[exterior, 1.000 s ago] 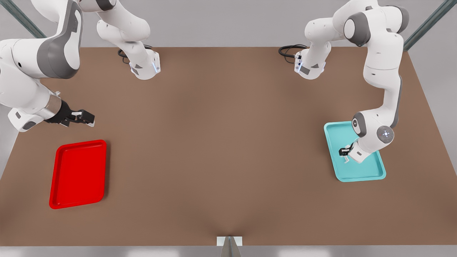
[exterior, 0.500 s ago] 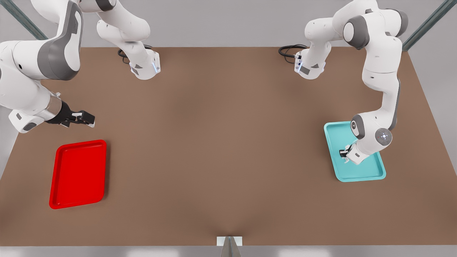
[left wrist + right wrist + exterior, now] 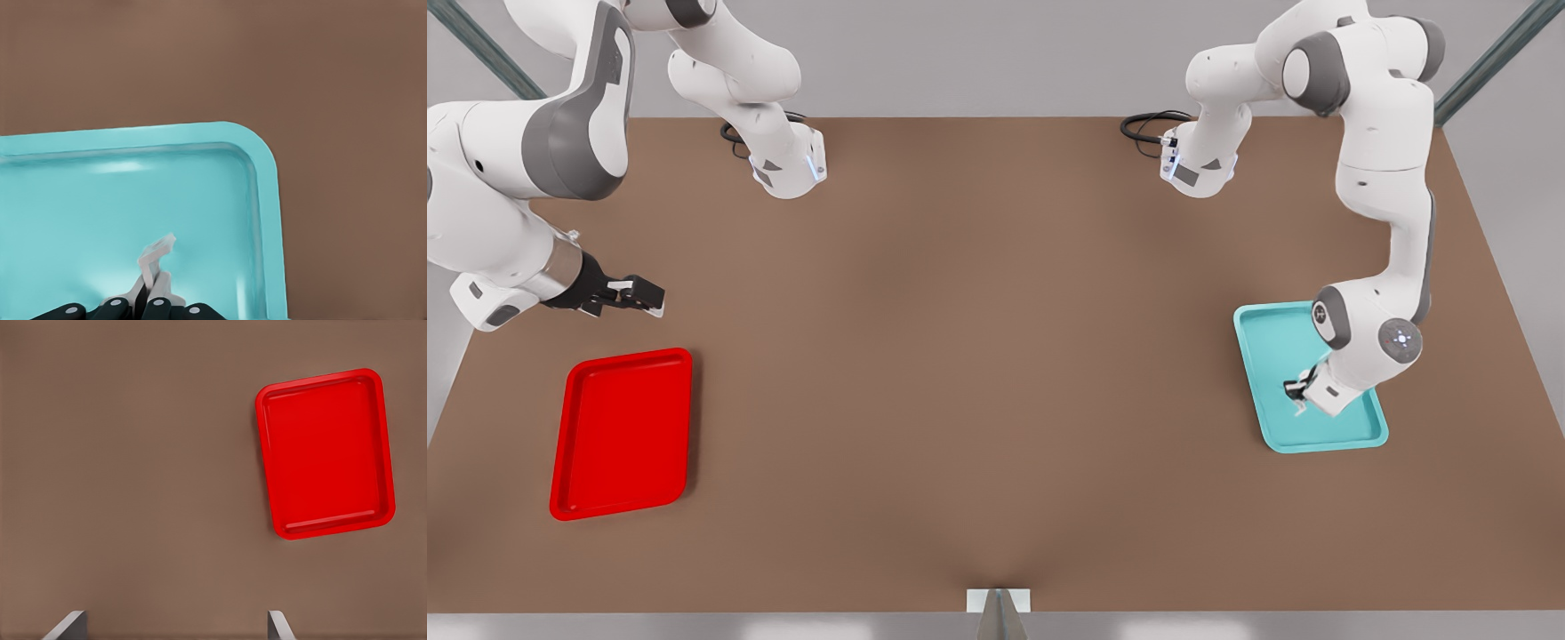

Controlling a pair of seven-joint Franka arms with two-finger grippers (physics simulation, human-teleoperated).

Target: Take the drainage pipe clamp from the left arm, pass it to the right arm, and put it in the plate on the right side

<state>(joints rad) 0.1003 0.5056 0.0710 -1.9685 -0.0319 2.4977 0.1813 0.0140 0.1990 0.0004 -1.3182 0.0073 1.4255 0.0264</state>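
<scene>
Pincer (image 3: pixel 1296 391) of the left arm, above the teal tray (image 3: pixel 1272 356), pinches the drainage pipe clamp (image 3: pixel 155 260) between nearly closed fingers. Right pincer (image 3: pixel 645 298) waits spread wide above the bench (image 3: pixel 996 356), near the red plate (image 3: pixel 623 433).

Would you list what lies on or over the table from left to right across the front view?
Right gripper → red plate → teal tray → left gripper, shut on the drainage pipe clamp over that tray.
</scene>
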